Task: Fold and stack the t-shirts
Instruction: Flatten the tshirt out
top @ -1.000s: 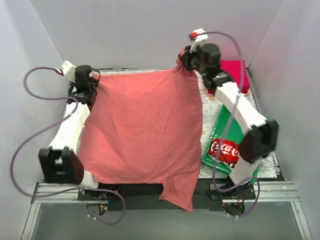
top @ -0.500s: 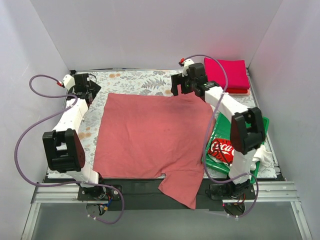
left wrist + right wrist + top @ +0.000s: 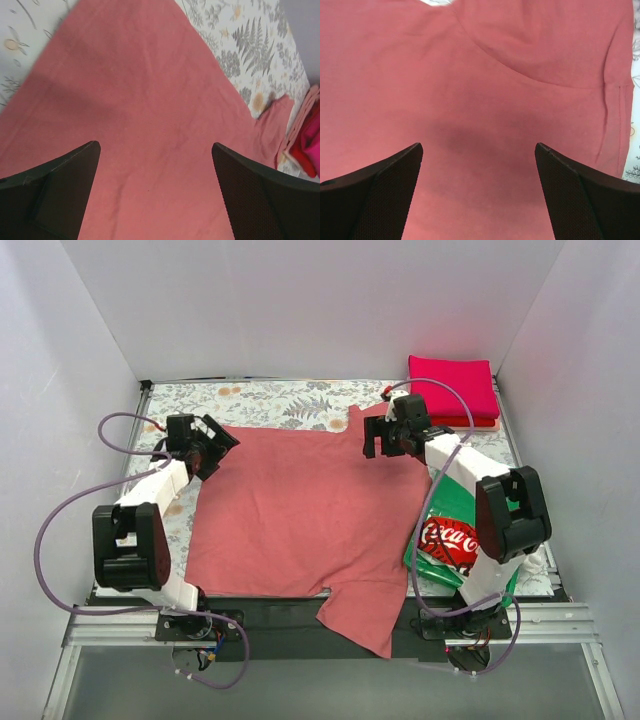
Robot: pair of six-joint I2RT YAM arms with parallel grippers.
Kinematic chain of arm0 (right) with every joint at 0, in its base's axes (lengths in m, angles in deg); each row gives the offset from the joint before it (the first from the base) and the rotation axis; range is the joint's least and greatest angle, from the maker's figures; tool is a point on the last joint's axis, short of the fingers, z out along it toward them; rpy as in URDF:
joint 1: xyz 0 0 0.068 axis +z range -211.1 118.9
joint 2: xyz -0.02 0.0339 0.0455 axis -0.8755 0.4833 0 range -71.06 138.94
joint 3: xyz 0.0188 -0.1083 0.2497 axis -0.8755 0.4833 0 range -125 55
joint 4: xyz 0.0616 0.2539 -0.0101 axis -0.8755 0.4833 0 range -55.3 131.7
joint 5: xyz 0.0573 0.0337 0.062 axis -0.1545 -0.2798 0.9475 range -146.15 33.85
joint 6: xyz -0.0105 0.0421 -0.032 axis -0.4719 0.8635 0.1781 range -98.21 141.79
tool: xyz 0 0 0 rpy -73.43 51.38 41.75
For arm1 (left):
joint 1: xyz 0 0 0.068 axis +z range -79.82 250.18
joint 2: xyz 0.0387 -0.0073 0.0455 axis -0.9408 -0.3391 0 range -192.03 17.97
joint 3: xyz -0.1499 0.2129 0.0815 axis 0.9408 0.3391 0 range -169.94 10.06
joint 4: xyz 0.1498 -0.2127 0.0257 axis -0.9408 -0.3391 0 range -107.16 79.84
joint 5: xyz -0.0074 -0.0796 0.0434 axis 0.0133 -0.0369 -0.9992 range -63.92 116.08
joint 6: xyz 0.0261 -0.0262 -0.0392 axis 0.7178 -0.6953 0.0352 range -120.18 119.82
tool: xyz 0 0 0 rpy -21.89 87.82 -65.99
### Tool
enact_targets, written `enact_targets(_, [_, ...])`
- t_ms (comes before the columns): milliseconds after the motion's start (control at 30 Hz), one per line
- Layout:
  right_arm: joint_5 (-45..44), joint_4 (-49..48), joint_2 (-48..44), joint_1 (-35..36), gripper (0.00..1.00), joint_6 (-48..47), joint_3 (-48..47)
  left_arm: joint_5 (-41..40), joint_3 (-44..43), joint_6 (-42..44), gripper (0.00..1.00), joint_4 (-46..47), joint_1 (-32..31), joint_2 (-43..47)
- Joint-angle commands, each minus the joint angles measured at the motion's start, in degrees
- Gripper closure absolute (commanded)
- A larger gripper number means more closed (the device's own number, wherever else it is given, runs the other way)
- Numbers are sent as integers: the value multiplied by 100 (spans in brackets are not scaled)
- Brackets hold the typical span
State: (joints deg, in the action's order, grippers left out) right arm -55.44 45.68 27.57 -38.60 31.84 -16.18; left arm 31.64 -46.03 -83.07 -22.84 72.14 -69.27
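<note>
- We log the spread t-shirt (image 3: 300, 510) mid-table on the table covering (image 3: 280, 400), partly hanging over the near edge.
- Right of it, the tray (image 3: 455, 502), a second t-shirt (image 3: 448, 540) in it.
- Behind the tray, far right corner: folded t-shirts (image 3: 455, 385), stacked.

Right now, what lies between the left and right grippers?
Only the salmon-red t-shirt, spread flat on the floral covering. The top view shows the open left gripper and open right gripper near its far corners, with nothing else between them.
</note>
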Motion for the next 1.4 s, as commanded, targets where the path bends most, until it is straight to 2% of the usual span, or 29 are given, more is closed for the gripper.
enact_targets(0, [224, -17, 244, -246, 2, 182, -98, 647, -173, 177, 6, 240, -64, -336])
enact_targets(67, [368, 18, 481, -316, 2, 25, -255, 604, -296, 151, 6, 249, -64, -661])
enact_targets(233, [491, 62, 999, -325, 2, -46, -634, -432, -410, 10, 2, 284, -55, -1136])
enact_targets(733, [1176, 501, 2933, -299, 2, -46, -2593, -477, -1377, 71, 2, 118, 402, -2534])
enact_targets(1100, [1809, 677, 4795, -255, 2, 226, -5201, -486, -2475, 203, 2, -146, 797, -3307])
enact_targets(1233, [1827, 379, 5192, -255, 2, 358, -5793, -486, -3020, 230, 2, -278, 912, -3694])
enact_targets(1367, [1906, -647, 5184, -255, 2, 586, -5618, -697, -3678, 300, 2, -480, 982, -4081])
